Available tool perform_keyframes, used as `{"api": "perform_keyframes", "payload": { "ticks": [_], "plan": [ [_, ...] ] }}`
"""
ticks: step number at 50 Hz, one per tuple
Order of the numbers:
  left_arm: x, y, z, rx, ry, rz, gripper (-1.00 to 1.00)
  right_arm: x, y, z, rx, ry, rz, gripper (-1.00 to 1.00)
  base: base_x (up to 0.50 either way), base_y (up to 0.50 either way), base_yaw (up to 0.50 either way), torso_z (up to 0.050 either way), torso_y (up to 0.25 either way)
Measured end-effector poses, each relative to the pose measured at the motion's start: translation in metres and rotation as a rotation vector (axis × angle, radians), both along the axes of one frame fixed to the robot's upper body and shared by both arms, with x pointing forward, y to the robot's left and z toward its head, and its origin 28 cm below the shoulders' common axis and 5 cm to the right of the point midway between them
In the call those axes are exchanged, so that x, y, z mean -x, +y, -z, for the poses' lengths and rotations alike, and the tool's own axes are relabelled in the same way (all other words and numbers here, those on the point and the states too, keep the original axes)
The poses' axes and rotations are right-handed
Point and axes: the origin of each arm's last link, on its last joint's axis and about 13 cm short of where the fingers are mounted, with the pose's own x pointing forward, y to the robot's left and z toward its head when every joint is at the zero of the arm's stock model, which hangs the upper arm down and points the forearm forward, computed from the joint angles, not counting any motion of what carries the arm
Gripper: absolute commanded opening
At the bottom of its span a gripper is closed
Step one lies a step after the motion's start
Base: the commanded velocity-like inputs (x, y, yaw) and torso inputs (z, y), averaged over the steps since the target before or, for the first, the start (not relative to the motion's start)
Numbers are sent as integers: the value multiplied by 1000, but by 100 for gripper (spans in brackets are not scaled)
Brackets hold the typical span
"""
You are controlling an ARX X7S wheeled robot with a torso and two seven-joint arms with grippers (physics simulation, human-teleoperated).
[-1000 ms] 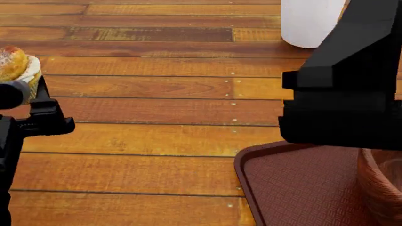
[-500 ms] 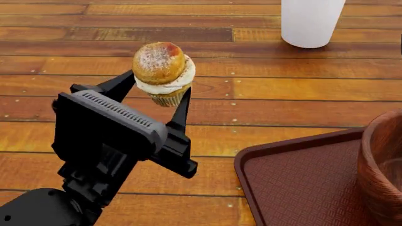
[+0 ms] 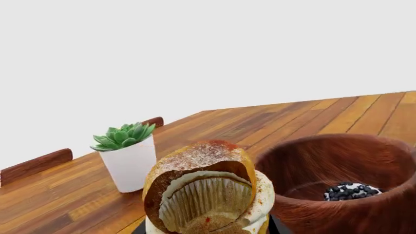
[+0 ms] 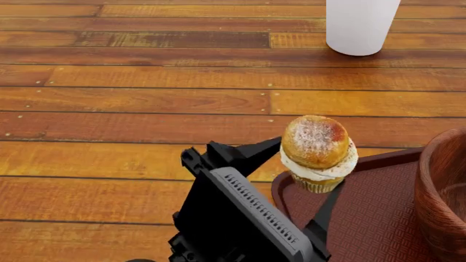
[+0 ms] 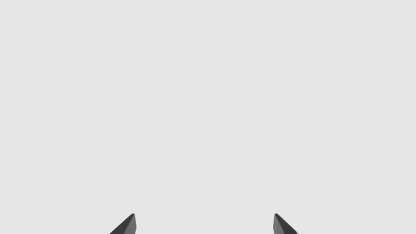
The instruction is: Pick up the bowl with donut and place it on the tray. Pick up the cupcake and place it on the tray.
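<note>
The cupcake (image 4: 318, 150), golden-brown top over white cream and a pale liner, hangs upright above the near left rim of the maroon tray (image 4: 364, 218). My left gripper (image 4: 309, 165) is shut on its liner from both sides. The dark wooden bowl (image 4: 446, 191) stands on the tray at the right edge. In the left wrist view the cupcake (image 3: 208, 190) fills the foreground, and the bowl (image 3: 344, 165) behind it holds the sprinkled donut (image 3: 351, 191). My right gripper (image 5: 204, 225) is open, its two fingertips wide apart against a blank grey background; it is out of the head view.
A white plant pot (image 4: 360, 24) stands at the far right of the wooden plank table (image 4: 145, 98). The left wrist view shows the white pot with a green succulent (image 3: 128, 156) and chair backs (image 3: 36, 165) past the table edge.
My left gripper has carried the cupcake from the far left, rightward and nearer, to over the tray's left rim. The right arm, which blocked the head view a second ago, has left it.
</note>
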Motion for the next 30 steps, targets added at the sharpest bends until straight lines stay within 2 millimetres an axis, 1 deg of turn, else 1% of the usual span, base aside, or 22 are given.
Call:
{"api": "perform_keyframes", "payload": {
  "ticks": [7, 13, 30],
  "plan": [
    [3, -14, 12, -23, 26, 64, -100, 7, -4, 1, -12, -1, 21, 100, 0, 0, 0, 0, 0],
    [6, -21, 24, -43, 55, 95, -100, 13, -8, 2, -23, 2, 34, 100, 0, 0, 0, 0, 0],
    [16, -28, 53, -97, 149, 128, -100, 29, -14, 5, -44, 11, 45, 100, 0, 0, 0, 0, 0]
  ]
}}
